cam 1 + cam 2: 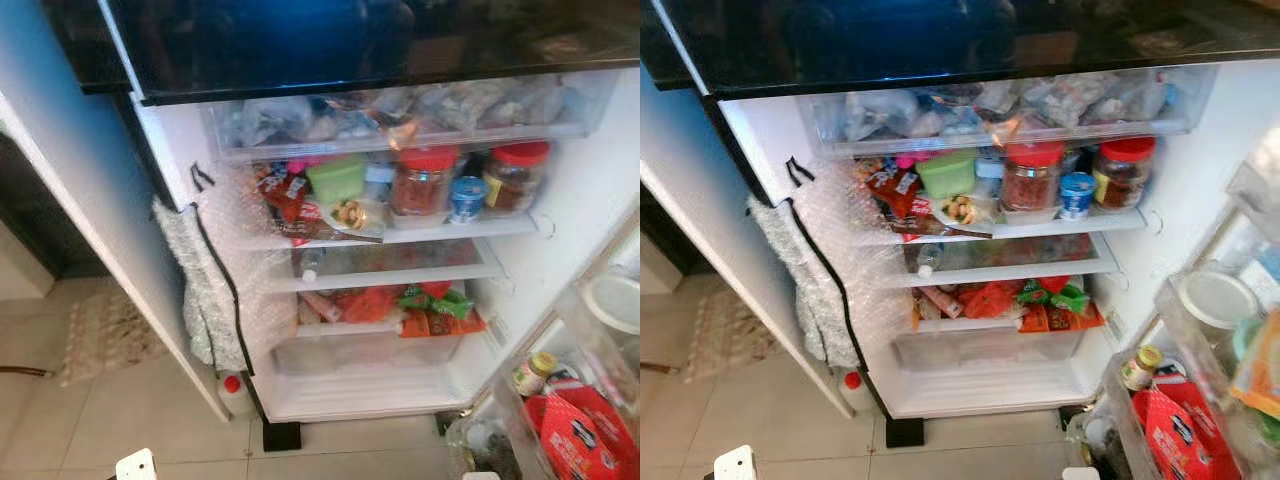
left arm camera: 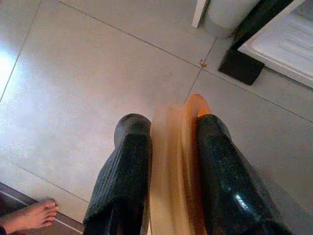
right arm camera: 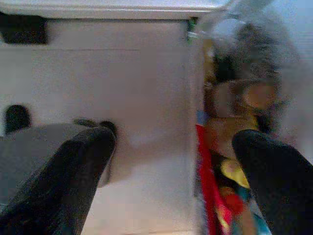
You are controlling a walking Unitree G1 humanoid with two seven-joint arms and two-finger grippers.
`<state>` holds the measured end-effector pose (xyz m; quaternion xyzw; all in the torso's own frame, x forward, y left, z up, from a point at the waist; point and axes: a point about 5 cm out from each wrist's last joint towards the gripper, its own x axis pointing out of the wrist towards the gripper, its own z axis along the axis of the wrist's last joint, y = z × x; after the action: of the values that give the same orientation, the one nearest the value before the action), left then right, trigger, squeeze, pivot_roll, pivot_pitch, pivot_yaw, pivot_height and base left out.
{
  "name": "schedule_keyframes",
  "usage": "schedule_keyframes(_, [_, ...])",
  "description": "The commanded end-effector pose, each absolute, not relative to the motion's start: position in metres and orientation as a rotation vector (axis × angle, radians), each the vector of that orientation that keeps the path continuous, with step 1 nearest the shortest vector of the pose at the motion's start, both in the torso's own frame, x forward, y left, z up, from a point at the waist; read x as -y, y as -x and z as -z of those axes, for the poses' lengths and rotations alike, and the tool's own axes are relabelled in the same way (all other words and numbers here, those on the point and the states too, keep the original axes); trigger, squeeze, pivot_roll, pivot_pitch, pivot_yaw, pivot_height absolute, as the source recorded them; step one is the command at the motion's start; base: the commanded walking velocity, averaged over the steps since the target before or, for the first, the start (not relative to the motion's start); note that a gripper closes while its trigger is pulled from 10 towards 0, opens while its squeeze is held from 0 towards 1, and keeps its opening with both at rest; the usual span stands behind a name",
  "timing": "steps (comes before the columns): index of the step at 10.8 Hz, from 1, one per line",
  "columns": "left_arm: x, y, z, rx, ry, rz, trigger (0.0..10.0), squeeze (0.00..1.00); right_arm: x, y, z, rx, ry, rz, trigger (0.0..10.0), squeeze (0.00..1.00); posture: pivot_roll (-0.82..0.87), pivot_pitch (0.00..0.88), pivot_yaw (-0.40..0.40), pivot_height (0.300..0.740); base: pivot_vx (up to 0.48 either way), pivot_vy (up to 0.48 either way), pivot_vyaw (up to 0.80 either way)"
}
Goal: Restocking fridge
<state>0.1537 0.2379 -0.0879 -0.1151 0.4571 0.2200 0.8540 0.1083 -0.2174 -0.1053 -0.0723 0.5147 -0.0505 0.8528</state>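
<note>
Fridge [image 1: 300, 395] open, shelves mostly full. My left gripper [image 2: 168, 161] clamps orange ring [image 2: 178, 161] over floor [image 2: 73, 73], unstowed. Right gripper [image 3: 173, 161] wide open, empty.

- The upper shelf [image 1: 430, 232] carries two red-lidded jars [image 1: 422, 182], a blue-topped can [image 1: 466, 198], a green tub [image 1: 338, 178] and red packets [image 1: 285, 196].
- The middle shelf [image 1: 400, 275] holds a small clear bottle.
- The lower shelf [image 1: 345, 328] bears red and green snack bags [image 1: 435, 305].
- The tiled floor [image 1: 130, 410] carries a pale mat [image 1: 100, 335] and a red-capped bottle [image 1: 234, 393] beside the fridge.
</note>
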Motion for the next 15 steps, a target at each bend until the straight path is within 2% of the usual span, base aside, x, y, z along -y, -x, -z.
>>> schedule_keyframes(1, [-0.2417, -0.1516, 0.0878, -0.965, 0.241, -0.468, 10.0, 0.0, 0.2186, -0.1029, 0.1069, -1.11, 0.184, 0.12, 10.0, 0.0, -0.11, 0.0, 0.055, 0.74, 0.0, 0.0, 0.0])
schedule_keyframes(8, [-0.2417, -0.1516, 0.0878, -0.962, 0.246, -0.469, 10.0, 0.0, 0.2234, -0.102, 0.1063, -1.128, 0.324, 0.16, 10.0, 0.0, -0.11, 0.0, 0.055, 0.74, 0.0, 0.0, 0.0])
schedule_keyframes(15, [-0.2423, -0.1541, 0.0865, -0.952, 0.247, -0.465, 10.0, 0.0, 0.2231, -0.1025, 0.1063, -1.134, 0.364, 0.166, 10.0, 0.0, -0.11, 0.0, 0.061, 0.74, 0.0, 0.0, 0.0])
